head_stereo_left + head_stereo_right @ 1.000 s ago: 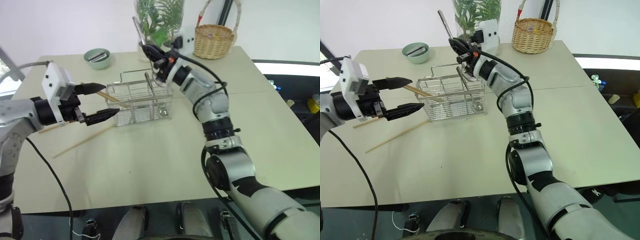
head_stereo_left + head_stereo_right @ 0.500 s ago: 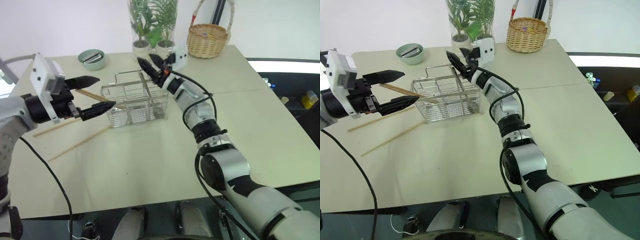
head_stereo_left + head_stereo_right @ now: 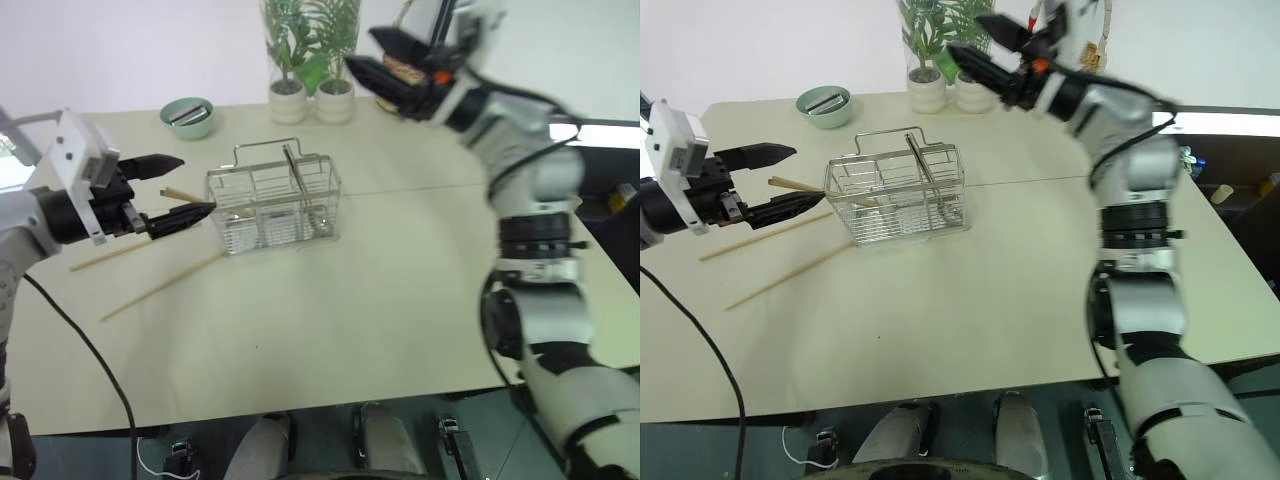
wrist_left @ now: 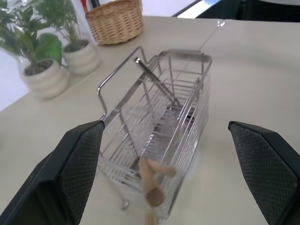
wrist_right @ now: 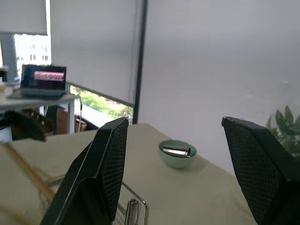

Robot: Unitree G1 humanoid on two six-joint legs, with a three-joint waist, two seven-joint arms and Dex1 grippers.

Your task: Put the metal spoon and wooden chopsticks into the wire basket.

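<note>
On the near part of the table (image 3: 330, 320), two wooden chopsticks (image 3: 160, 286) are seen lying loose to the robot's left of the wire basket (image 3: 273, 200). Just beyond them the left gripper (image 3: 176, 186) is held level with its fingers spread wide and nothing between them, pointed at the basket's end, where two further chopstick ends poke out. What appears to be the metal spoon (image 3: 300, 178) is leaned inside the basket, though blur hides its bowl. Farther back, the right gripper (image 3: 378, 62) is raised above the table, spread and empty, near two potted plants (image 3: 308, 60), a green bowl (image 3: 192, 116) and a wicker basket (image 3: 1085, 45).
</note>
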